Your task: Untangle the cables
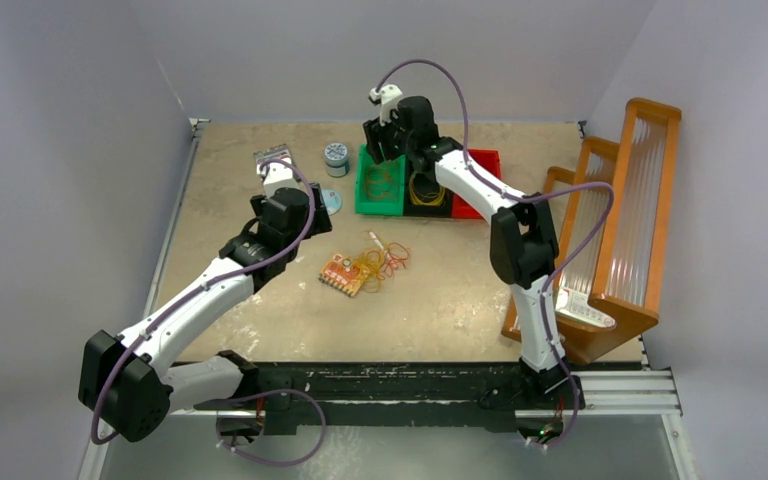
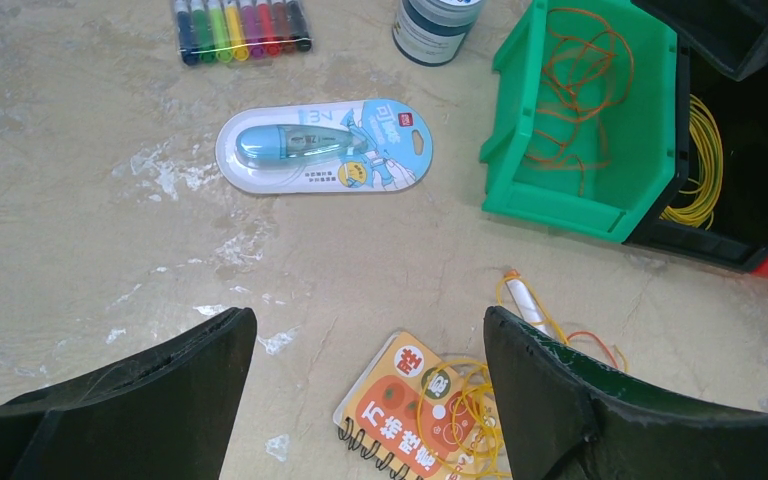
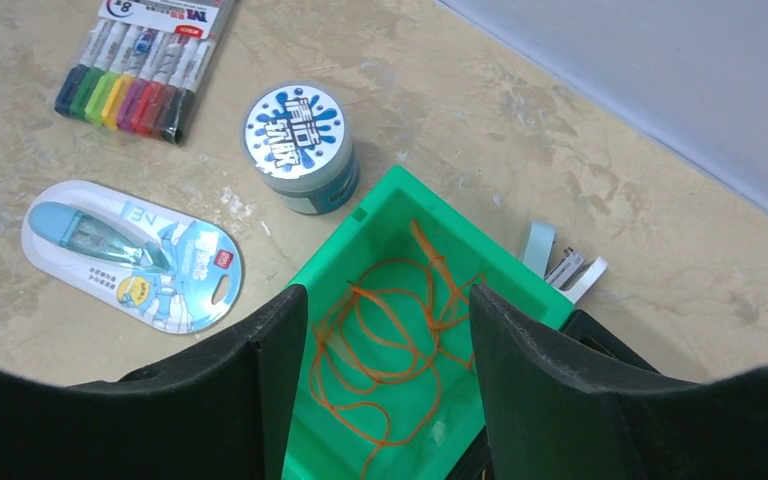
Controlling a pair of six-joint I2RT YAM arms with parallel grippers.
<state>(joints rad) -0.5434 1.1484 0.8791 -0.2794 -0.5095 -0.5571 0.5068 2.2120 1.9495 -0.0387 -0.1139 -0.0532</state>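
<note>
1. Thin orange cables (image 3: pixel 390 345) lie loosely coiled in the green bin (image 2: pixel 550 200). Yellow cables (image 2: pixel 702 160) lie in the black bin (image 2: pixel 705 242) touching it.
2. A yellow-and-red tangle (image 1: pixel 380 262) lies in front of the green bin.
3. The right gripper (image 3: pixel 388 295) hangs over the green bin, jaws apart and empty. The left gripper (image 2: pixel 368 330) is spread wide, holding nothing.
4. The table (image 1: pixel 460 300) is mottled beige and the walls are pale.

Beige stone-look table (image 1: pixel 440 320) with stationery and bins.
Far left lie a pack of markers (image 2: pixel 242 27), a round tub (image 1: pixel 336 157) and a carded correction tape (image 2: pixel 325 146). To their right a green bin (image 2: pixel 560 195), black bin (image 2: pixel 695 245) and red bin (image 1: pixel 485 160) stand in a row. Nearer, in the middle, a small orange notebook (image 1: pixel 343 273) touches loose tangled cables (image 1: pixel 385 262).
</note>
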